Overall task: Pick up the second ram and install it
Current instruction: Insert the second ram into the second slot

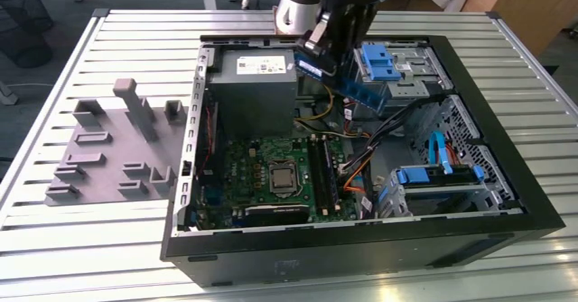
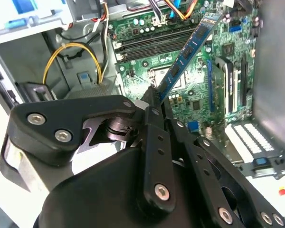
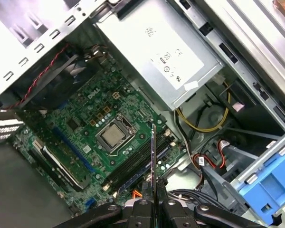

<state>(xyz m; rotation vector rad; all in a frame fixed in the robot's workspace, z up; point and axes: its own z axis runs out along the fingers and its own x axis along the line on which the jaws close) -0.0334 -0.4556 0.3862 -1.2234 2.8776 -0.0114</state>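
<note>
Right at the fingertips, I am watching the gripper (image 2: 156, 97) clenching the second ram (image 2: 187, 52) near its middle. The rest of the stick is jutting out past the jaws, hanging in the air above the open case (image 1: 361, 248) and seated in nothing. In the first wrist view I am seeing the stick edge-on as a thin line, which is giving me a handy sighting mark.

Just beyond one free end, the long black memory slots (image 3: 140, 164) are running beside the processor socket (image 3: 115, 134) on the green motherboard (image 3: 85, 123). By my judgement the stick is sitting at an angle to those slots, so I am treating this as an alignment job. I am thinking about squaring the stick's long edge with the slot, levelling it so both ends meet together, and keeping the approach slow, since the grip is bearing near the middle only.

Farther off, the yellow cables (image 3: 204, 121) and the power supply (image 3: 166, 52) are lying well clear of the slots.
</note>
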